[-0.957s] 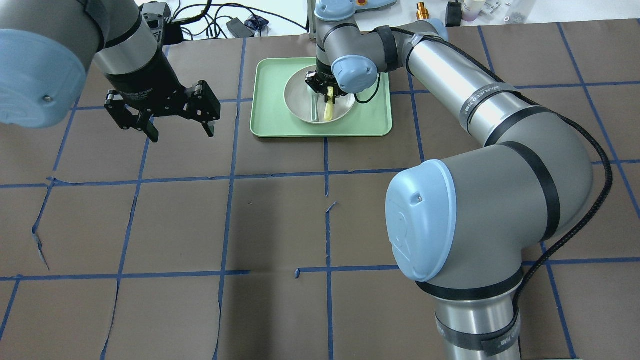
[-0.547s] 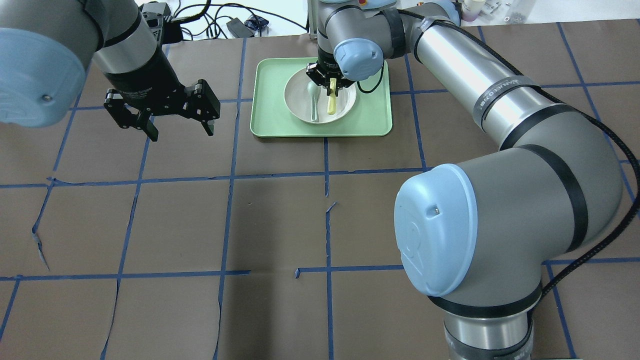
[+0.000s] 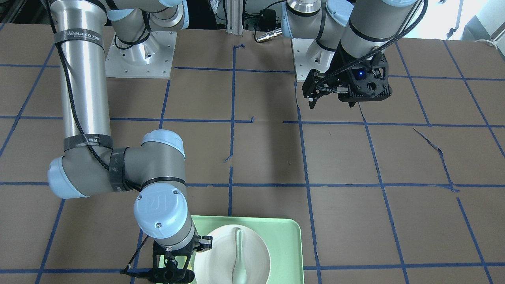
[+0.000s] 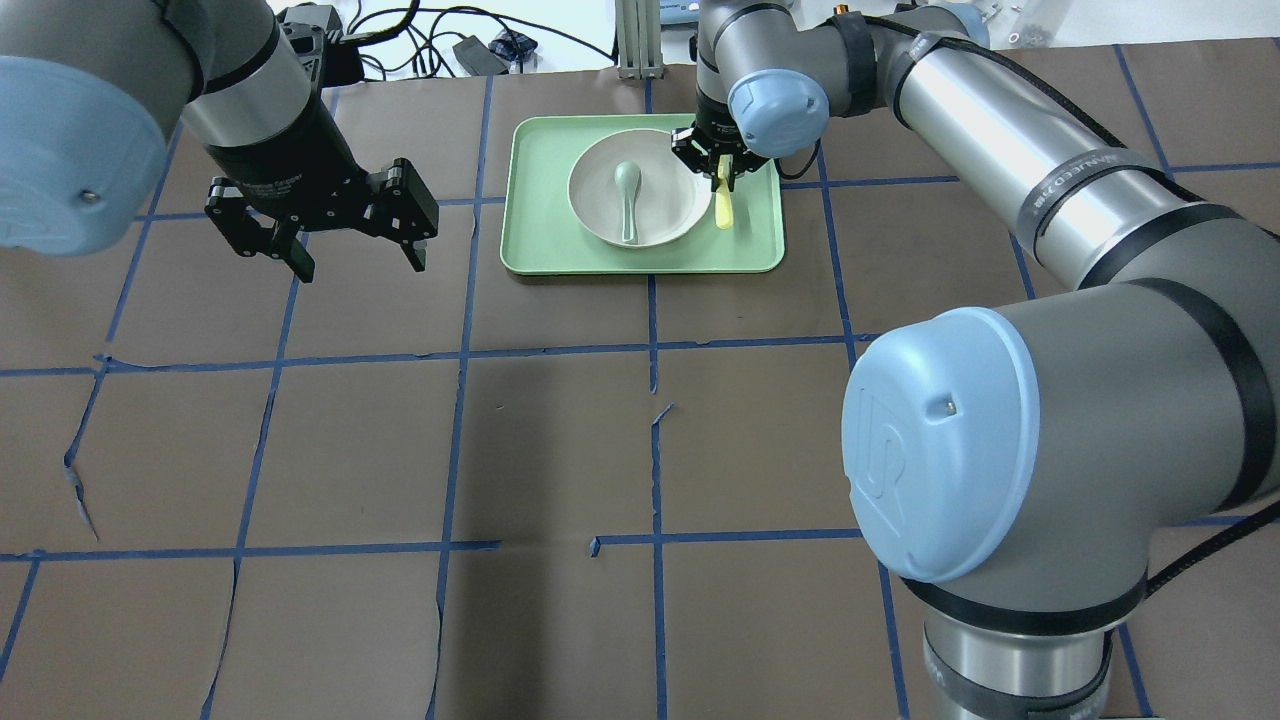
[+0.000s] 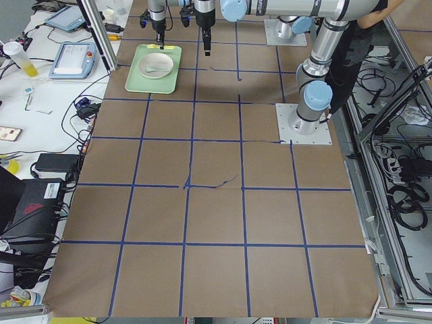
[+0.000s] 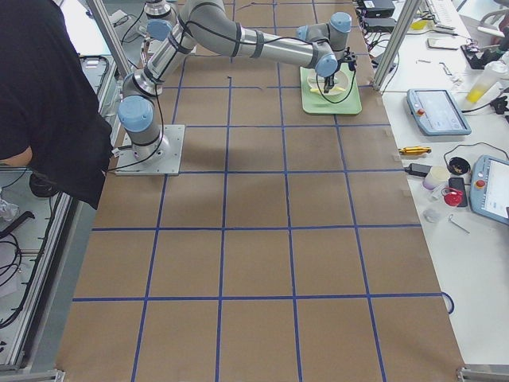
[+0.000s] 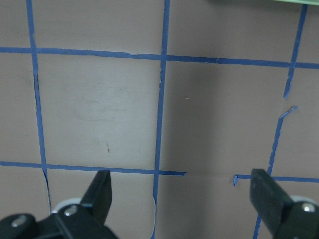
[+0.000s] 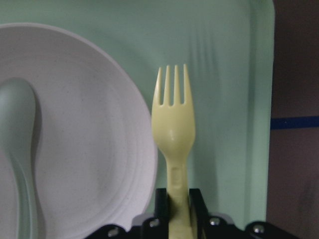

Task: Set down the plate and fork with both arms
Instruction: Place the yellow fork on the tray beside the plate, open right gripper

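The white plate (image 4: 665,205) sits in the mint-green tray (image 4: 540,250) at the far middle of the table, with a grey-green spoon (image 4: 627,195) lying in it. My right gripper (image 4: 718,165) is shut on the handle of the yellow fork (image 4: 724,205) and holds it over the tray, just right of the plate. In the right wrist view the fork (image 8: 173,114) points its tines away from the gripper, beside the plate's rim (image 8: 89,149). My left gripper (image 4: 358,262) is open and empty, hovering over the table left of the tray. The left wrist view shows its fingers (image 7: 99,191) wide apart over bare paper.
The table is covered in brown paper with a blue tape grid. Cables and small items (image 4: 470,50) lie beyond the far edge. The right arm's elbow (image 4: 940,440) bulks over the near right. A person in black (image 6: 48,95) stands by the robot's base.
My right gripper has carried the fork rightward off the plate to the tray's right side. The spoon stays in the plate. The left arm has not moved.
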Robot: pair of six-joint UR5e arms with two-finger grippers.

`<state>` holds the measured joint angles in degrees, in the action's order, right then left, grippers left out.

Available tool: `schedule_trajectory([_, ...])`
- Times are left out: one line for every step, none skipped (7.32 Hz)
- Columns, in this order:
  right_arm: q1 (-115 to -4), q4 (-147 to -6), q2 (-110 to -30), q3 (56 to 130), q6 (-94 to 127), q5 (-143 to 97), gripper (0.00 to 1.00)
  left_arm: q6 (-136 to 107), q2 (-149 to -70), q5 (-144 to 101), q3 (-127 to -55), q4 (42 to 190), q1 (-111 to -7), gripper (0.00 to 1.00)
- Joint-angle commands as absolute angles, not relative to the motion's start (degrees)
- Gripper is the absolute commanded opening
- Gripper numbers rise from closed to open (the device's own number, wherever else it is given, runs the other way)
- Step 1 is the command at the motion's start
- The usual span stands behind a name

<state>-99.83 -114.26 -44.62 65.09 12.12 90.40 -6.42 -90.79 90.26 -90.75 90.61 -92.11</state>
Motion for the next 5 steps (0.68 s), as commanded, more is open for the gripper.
schedule_trajectory([-99.05,-119.25,-44.30,68.28,11.43,89.83,0.11,-6.33,-90.88,90.26,-90.79,90.62,-92.11,1.00])
schedule_trajectory([-98.97,-119.70,-44.21,68.81,11.43,89.74,0.11,-6.33,-90.97,90.26,-90.79,90.62,-92.11,1.00])
schedule_trajectory([-98.79,-119.97,-44.03,70.47,9.34,89.82,0.11,-6.33,-90.97,90.26,-90.88,90.62,-92.11,1.00])
schedule_trajectory([-98.70,-120.41,-44.03,70.92,8.79,89.82,0.12,-6.33,-91.05,90.26,-90.88,90.62,-92.11,1.00])
schedule_trajectory([-98.61,-120.76,-44.12,71.28,8.62,89.82,0.19,-6.33,-91.05,90.26,-90.88,90.62,-92.11,1.00])
